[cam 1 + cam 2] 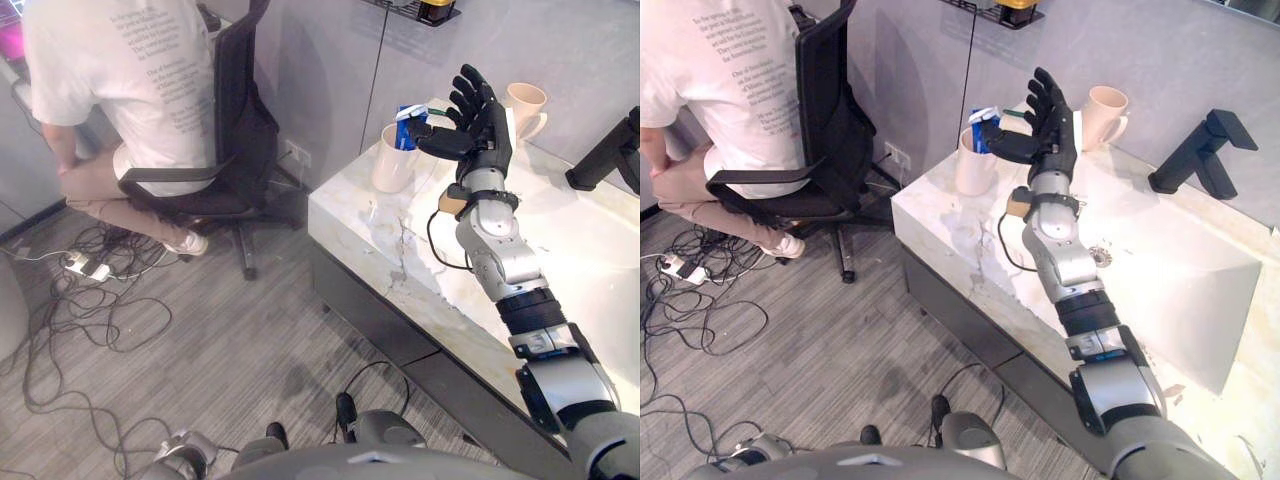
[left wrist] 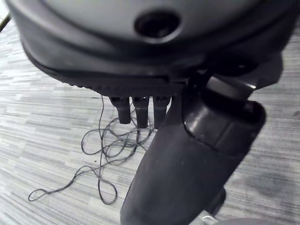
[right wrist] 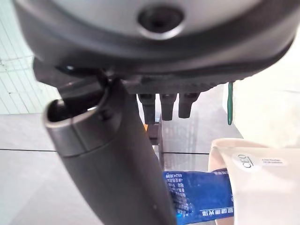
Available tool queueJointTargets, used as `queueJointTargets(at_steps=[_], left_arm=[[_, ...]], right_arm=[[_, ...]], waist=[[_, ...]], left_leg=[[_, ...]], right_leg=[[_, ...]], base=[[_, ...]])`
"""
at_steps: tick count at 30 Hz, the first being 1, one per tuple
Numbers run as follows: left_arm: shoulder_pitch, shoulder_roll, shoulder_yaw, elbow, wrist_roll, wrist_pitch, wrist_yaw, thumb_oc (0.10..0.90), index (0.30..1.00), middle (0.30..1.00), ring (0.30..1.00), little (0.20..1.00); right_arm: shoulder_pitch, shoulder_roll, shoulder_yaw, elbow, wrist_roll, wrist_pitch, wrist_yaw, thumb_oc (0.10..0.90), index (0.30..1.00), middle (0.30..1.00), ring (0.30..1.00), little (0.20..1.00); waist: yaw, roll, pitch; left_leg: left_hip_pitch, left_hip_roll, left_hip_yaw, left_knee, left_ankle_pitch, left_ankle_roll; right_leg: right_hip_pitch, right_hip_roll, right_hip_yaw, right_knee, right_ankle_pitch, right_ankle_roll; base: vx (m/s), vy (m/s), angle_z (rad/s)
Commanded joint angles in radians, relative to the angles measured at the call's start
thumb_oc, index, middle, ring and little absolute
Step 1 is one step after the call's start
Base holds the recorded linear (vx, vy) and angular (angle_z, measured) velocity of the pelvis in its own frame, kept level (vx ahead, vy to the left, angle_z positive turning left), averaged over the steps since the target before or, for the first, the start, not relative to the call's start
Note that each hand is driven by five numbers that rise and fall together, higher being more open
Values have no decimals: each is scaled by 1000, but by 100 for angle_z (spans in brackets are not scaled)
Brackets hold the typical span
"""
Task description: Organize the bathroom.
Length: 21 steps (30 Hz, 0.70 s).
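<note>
We judge the tidying to be partway through. Nearest to us, our left hand [image 2: 187, 154] hangs low over the grey floor and its loose cables, fingers [image 2: 140, 110] relaxed and holding nothing; it looks idle. Up on the marble table [image 1: 370, 215], our right hand [image 1: 1045, 125] is raised with its fingers spread straight and its thumb stretched toward the white cup [image 1: 975, 165] at the table's near corner, gripping nothing.

The blue tube [image 1: 983, 128], probably toothpaste, already stands in that cup, leaning with its top above the rim. Our open right hand is just beside it, the thumb tip close to the tube, though we cannot tell whether they touch. From the right wrist view the tube's blue printed surface [image 3: 199, 197] shows just past the thumb, next to the pale cup. So this item seems placed, or nearly so.

Farther back a second, beige mug [image 1: 1102, 115] stands near the wall, and beyond the sink basin [image 1: 1200, 290] sits the black faucet [image 1: 1200, 155]. What else needs sorting we cannot tell. A person [image 1: 110, 90] sits in an office chair [image 1: 235, 120] away from the table, back turned.
</note>
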Motion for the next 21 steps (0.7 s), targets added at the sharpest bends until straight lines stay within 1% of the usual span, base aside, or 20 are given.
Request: queueJointTargets(at_steps=[1,7,12,13,15,21], left_arm=[[11,76,-25,58,65,36,6,800,900,900,900,900],[10,77,-20,58,86,30,5,800,900,900,900,900],[9,76,-21,59,96,30,-2,800,900,900,900,900],[9,78,-20,60,98,26,-2,800,900,900,900,900],[9,77,-23,59,98,27,-3,800,900,900,900,900],[6,80,-15,63,109,19,-8,800,900,900,900,900]], right_arm=[[-160,-29,-72,-7,-70,-94,-7,800,900,900,900,900],[-155,-44,-77,2,-70,-89,-18,800,900,900,900,900],[-148,-55,-86,8,-74,-86,-13,800,900,900,900,900],[-148,-59,-88,7,-77,-84,-14,800,900,900,900,900],[-147,-61,-90,13,-79,-87,-13,800,900,900,900,900],[-146,-75,-95,23,-79,-90,-10,800,900,900,900,900]], waist=[[-13,-54,-67],[-22,-60,-76],[-37,-55,-73],[-38,-57,-72],[-42,-52,-68],[-51,-52,-69]], left_leg=[[-18,-49,-16,106,-90,59],[-13,-53,-5,111,-99,63],[-5,-60,2,116,-112,68],[-10,-62,7,115,-107,67],[-6,-64,6,119,-115,71],[-5,-69,15,123,-121,72]], right_leg=[[6,-16,174,-97,122,54],[8,-14,186,-99,124,57],[11,-13,195,-102,125,61],[6,-15,198,-102,130,59],[10,-14,198,-103,127,60],[7,-14,205,-105,130,63]], base=[[0,0,0],[-12,-3,-4],[-24,15,-8],[-47,20,-2],[-30,24,-12],[-19,14,-11]])
